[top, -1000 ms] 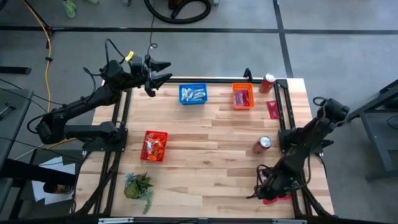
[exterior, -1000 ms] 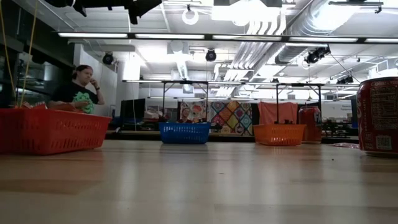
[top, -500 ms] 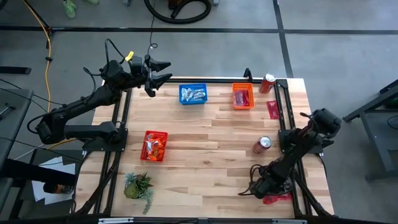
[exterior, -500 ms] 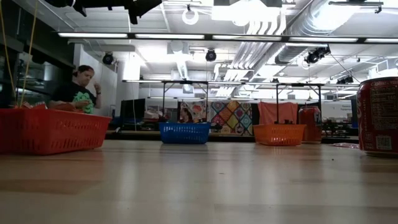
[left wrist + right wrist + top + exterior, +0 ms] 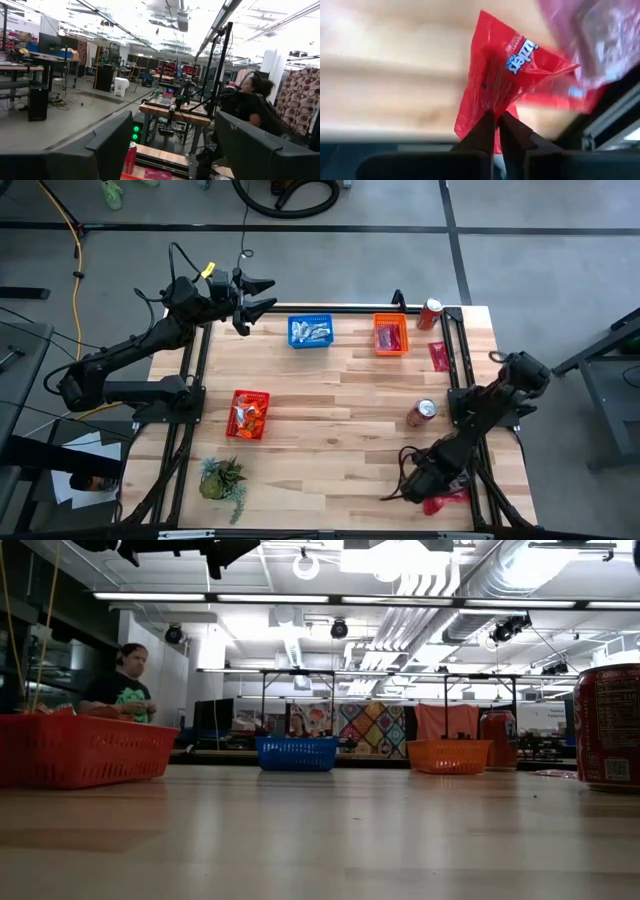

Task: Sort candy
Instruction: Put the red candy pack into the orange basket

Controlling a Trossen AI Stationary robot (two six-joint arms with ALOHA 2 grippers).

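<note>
Even, bright light falls on my table [image 5: 330, 410] from above, and shadows under my arms stay soft and short. From table height I see long ceiling tubes [image 5: 300, 597] burning almost white, with a pale sheen across the near wood, which blurs toward the lens. My left wrist looks into a hall where the ceiling washes out in glare. My right wrist sits so close that the red packet [image 5: 505, 75] is sharp, and the wood behind smears into pale bands.
</note>
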